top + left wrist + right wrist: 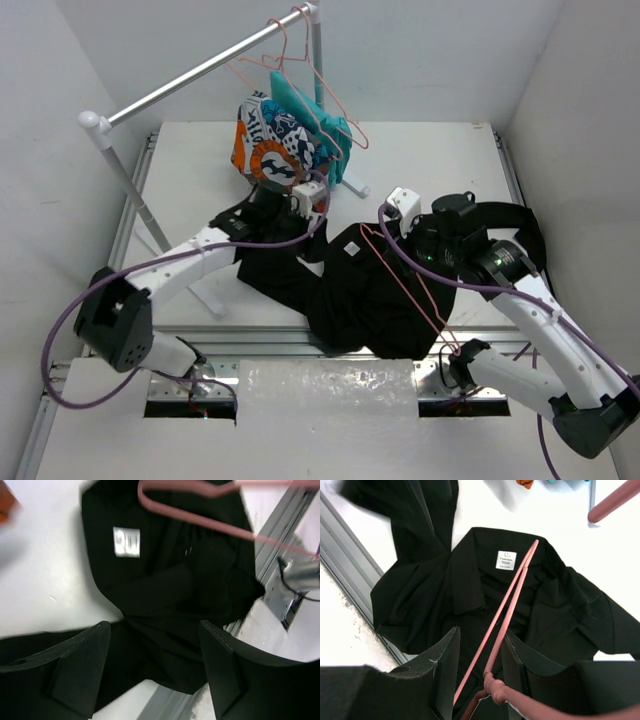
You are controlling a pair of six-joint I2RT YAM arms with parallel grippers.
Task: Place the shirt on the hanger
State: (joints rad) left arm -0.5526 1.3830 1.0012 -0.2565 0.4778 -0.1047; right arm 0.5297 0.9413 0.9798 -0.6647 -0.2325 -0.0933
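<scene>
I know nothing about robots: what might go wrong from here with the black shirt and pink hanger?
The neck of the hanger sits between the fingers of the right gripper with space around it, so it may slip. The shirt lies crumpled, so the wire could snag fabric rather than slide inside. The left gripper hangs open above the shirt, holding nothing, so a push might drag the cloth.

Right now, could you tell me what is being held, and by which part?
Right gripper: pink wire hanger, by its twisted neck. Left gripper: nothing.
</scene>
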